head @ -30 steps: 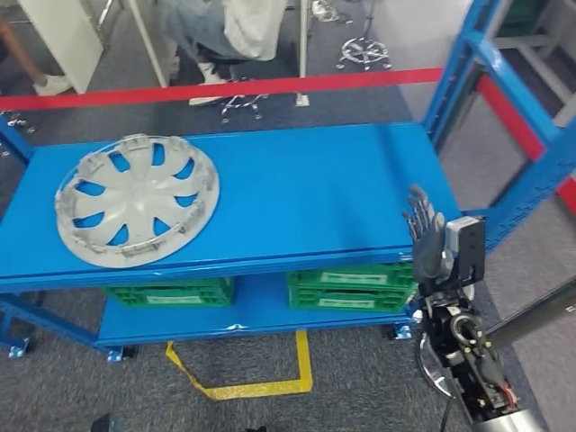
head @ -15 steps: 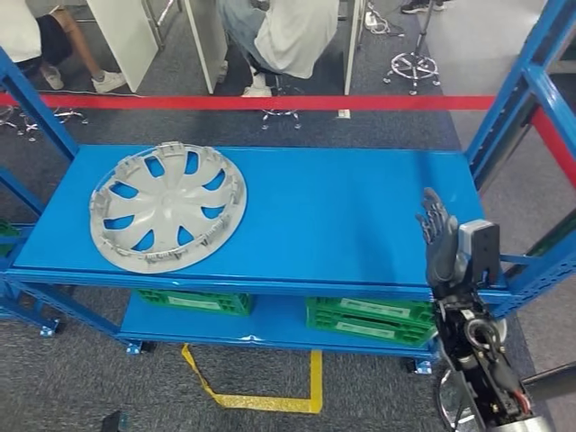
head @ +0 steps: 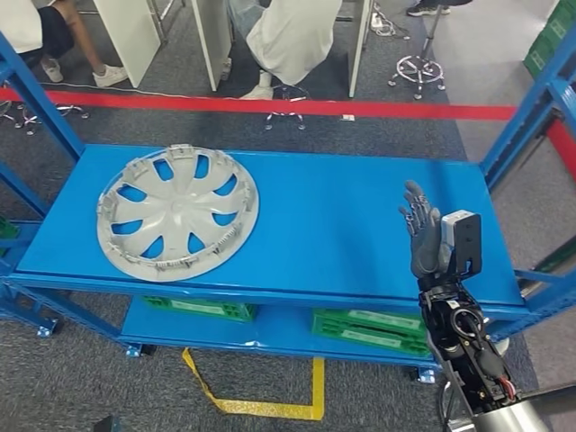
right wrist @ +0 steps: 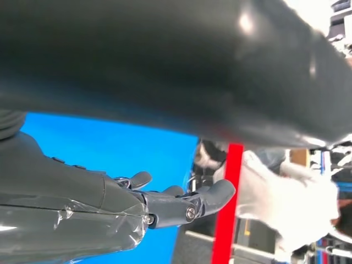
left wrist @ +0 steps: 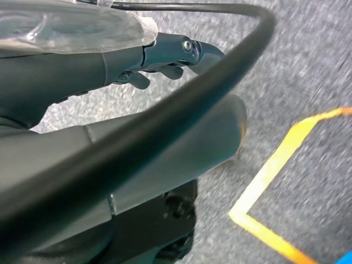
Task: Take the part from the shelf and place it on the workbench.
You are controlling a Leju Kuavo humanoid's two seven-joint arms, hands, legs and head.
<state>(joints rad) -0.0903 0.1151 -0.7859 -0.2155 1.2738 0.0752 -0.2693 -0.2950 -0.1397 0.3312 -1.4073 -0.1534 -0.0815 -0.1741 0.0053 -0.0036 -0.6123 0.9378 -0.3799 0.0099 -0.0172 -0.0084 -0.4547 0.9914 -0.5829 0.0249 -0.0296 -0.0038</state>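
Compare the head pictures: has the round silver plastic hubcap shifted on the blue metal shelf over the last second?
No. The round silver plastic hubcap sits on the same left part of the blue metal shelf; the whole picture shifted, so the camera moved.

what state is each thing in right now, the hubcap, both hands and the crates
hubcap: lying flat on the shelf's top deck, untouched
right hand: raised over the deck, fingers spread, holding nothing
left hand: hanging over the floor, holding nothing
green crates: sitting on the lower deck

No text can be read anywhere. The green crates (head: 370,326) on the lower shelf (head: 272,328) carry white label strips along their front faces (the print on them is too small to make out).
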